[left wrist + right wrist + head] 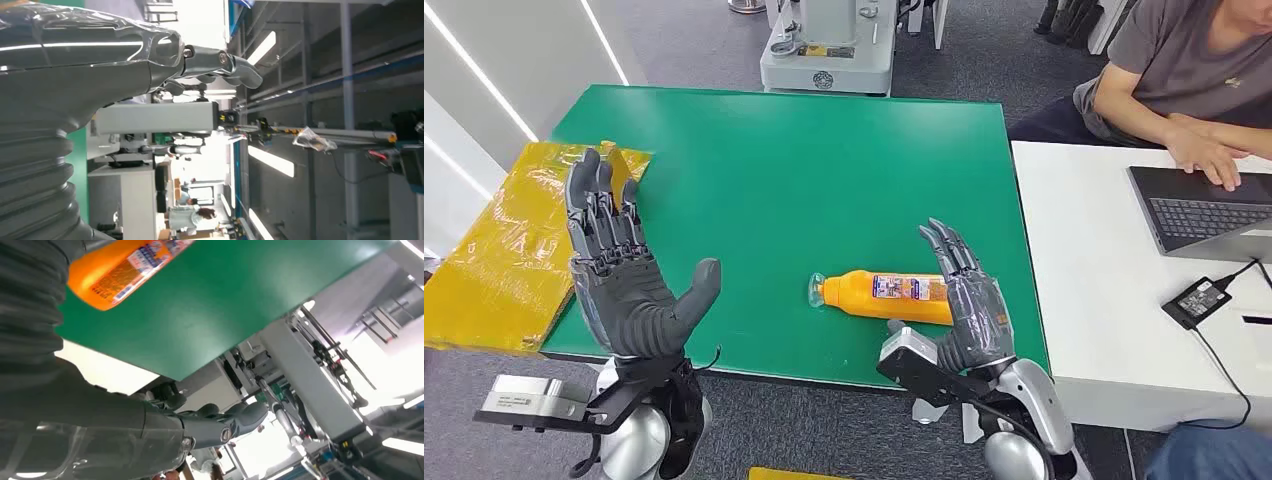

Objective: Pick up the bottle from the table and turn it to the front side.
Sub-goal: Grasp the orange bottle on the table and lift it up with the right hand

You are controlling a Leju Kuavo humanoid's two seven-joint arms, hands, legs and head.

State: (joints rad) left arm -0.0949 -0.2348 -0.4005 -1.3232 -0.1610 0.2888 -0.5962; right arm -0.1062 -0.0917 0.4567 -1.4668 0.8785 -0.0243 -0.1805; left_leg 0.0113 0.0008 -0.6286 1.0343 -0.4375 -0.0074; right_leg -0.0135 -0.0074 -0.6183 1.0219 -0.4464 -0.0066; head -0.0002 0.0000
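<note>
Right now your right hand [969,305] sits fingers spread just beside the orange bottle [884,296], which lies on its side on the green bench [824,170], ungrasped; close around it next. Left hand [619,265] hovers spread, empty.

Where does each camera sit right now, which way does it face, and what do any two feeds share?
Head view: high on the body, looking down at the green table; left hand raised with fingers apart, right hand beside the orange bottle.
Left wrist view: behind the left hand, facing out into the hall.
Right wrist view: behind the right hand, facing across the table edge.
Shared: head and right wrist views both show the bottle lying on the table.
</note>
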